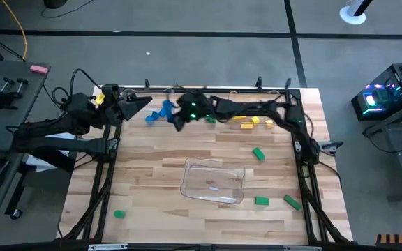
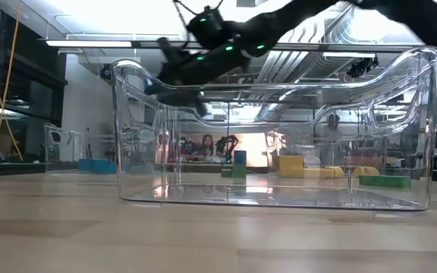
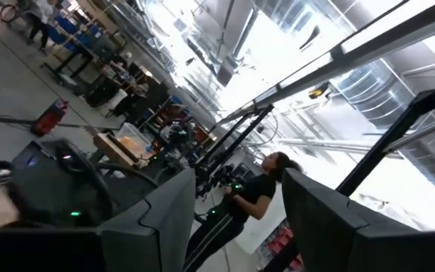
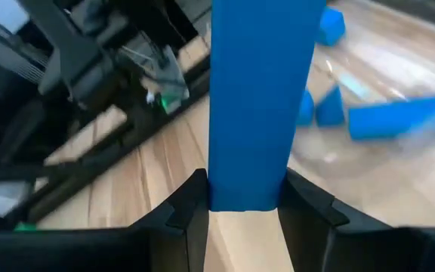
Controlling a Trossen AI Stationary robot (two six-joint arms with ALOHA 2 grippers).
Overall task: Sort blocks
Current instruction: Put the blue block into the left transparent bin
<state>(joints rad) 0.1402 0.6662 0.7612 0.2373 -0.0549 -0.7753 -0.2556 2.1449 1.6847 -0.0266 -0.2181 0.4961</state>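
Note:
My right gripper (image 4: pixel 244 219) reaches along the table's far edge (image 1: pixel 178 118) and is shut on a blue bar (image 4: pixel 259 98). It hovers by a loose pile of blue blocks (image 4: pixel 353 113) at the far left (image 1: pixel 158 114). Yellow blocks (image 1: pixel 250 123) lie at the far middle. Green blocks lie scattered on the wood: one at the right (image 1: pixel 258 153), two near the front right (image 1: pixel 261 201) and one at the front left (image 1: pixel 119 214). My left gripper (image 3: pixel 236 219) stands open and empty, raised at the far left (image 1: pixel 142 104), pointing up into the room. My right gripper pinches the blue bar by its end (image 4: pixel 244 189) between its two fingers (image 4: pixel 191 208), one on each long side. The bar sticks straight out ahead of the fingers, along them, and is lifted clear of the table above the wood beside the blue pile.
A clear plastic tray (image 1: pixel 213 181) stands in the table's middle and fills the low view (image 2: pixel 279 129). A person shows far off in the room in the left wrist view (image 3: pixel 259 193). Bare wood lies at the near left.

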